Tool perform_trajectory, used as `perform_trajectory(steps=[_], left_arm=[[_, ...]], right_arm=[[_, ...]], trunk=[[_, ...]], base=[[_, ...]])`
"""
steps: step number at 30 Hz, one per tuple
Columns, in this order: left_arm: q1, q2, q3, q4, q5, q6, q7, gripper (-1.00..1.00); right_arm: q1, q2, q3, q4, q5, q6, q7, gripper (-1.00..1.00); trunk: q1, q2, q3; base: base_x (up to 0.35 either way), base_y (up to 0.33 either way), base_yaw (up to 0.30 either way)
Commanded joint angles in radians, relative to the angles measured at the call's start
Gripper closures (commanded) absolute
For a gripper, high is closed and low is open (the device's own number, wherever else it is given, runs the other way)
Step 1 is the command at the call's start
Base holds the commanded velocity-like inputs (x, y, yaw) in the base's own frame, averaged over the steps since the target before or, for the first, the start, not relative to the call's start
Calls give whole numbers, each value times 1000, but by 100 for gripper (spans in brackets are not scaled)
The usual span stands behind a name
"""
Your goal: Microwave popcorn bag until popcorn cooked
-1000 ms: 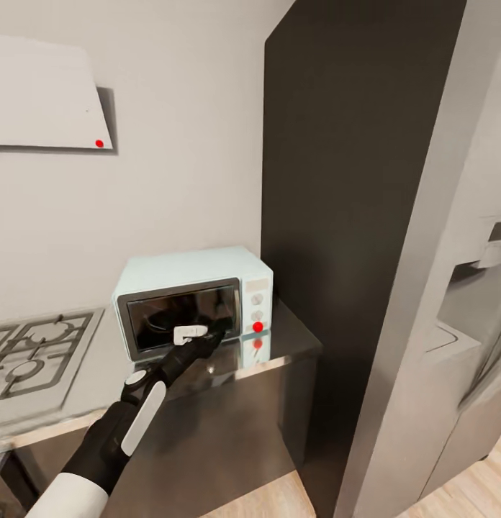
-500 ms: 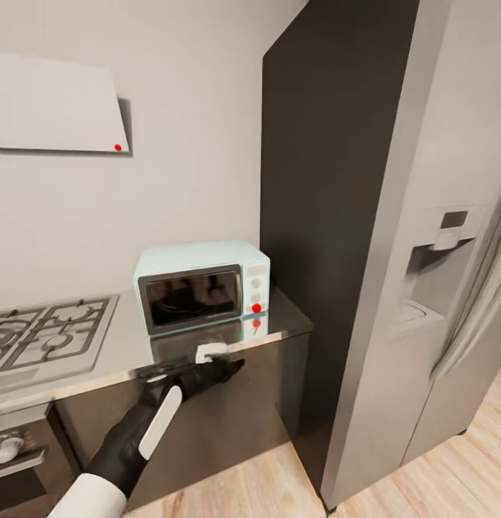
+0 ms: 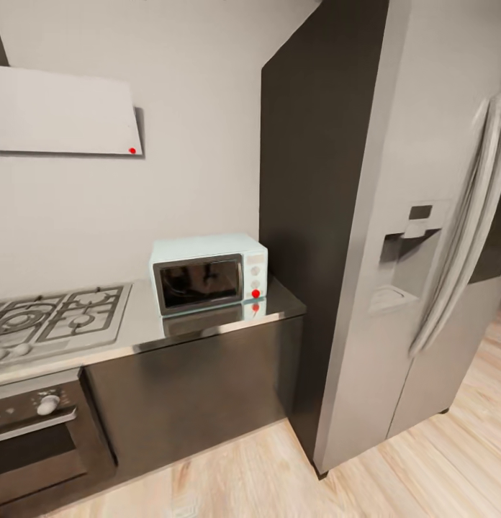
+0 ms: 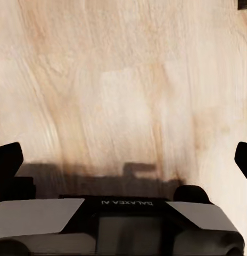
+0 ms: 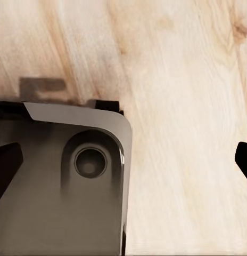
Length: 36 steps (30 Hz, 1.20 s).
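Countertop bears shut microwave, end effectors elsewhere.

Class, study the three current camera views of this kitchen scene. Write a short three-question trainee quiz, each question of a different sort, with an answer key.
1. True or false: the dark glass door of the pale mint-blue microwave is shut.
2. Multiple choice: what stands on the grey brushed-metal countertop to the robot's left of the microwave? A) a sink B) a gas hob with black grates C) a toaster
3. Fill in: both wrist cameras look down at the light ____ plank floor.

Key
1. True. The door sits flush with the front.
2. B.
3. Wood. The left gripper and right gripper hang over it with fingertips wide apart and nothing between them.
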Motion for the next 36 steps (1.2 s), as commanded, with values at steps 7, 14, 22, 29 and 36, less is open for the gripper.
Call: perform_trajectory(steps=[7, 14, 22, 29, 36], left_arm=[[155, 13, -6, 2, 12, -114, 2, -100], [231, 23, -6, 3, 14, -193, 3, -100], [246, 35, -6, 3, 13, -204, 3, -100], [247, 35, -6, 3, 13, -205, 3, -100], [247, 35, -6, 3, 15, -205, 3, -100]], right_arm=[[-1, 0, -1, 3, 6, -6, 1, -100], [-1, 0, -2, 3, 6, -3, 1, -100], [-1, 0, -5, 3, -1, -1, 1, -100], [-1, 4, -3, 3, 3, -1, 0, -100], [-1, 5, -4, 3, 1, -2, -1, -100]], trunk=[[-1, -1, -1], [-1, -1, -1], [-1, -1, -1], [-1, -1, -1], [-1, -1, -1]], base=[[-180, 0, 0], [-6, 0, 0], [0, 0, 56], [0, 0, 264], [0, 0, 274]])
